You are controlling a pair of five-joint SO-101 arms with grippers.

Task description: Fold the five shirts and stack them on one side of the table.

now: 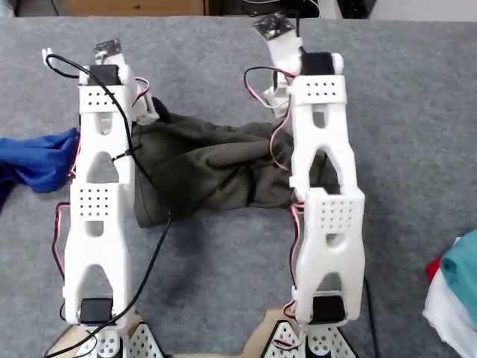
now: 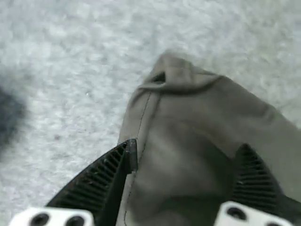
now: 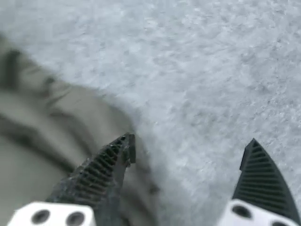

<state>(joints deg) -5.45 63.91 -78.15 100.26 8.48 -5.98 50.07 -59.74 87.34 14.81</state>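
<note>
Olive-green cotton shirt (image 1: 201, 168) lies crumpled mid-desk between my two arms, well in from every edge of the grey felt-covered desk (image 1: 417, 112), and I judge it to be the one in hand. My left pincer (image 2: 188, 146) is released, its black ribbed tips spread to either side of a hemmed corner of the cloth, which sits between them unpinched. My right pincer (image 3: 191, 139) is released too: one finger (image 3: 103, 174) sits over the shirt's border, the other hangs over bare felt. To do this step well, I would lower both until the tips press the felt, then close on a single layer at each far corner, since a bunched grip would carry creases into the fold. The right side needs a nudge toward the cloth first, or it will likely close on nothing. Then I would lift evenly and draw the corners apart so the body lies flat. A crumpled bright blue shirt (image 1: 37, 160) lies at the desk's left edge, and a heap of teal, white and red garments (image 1: 458, 287) at the right edge; I would keep the drag clear of both.
</note>
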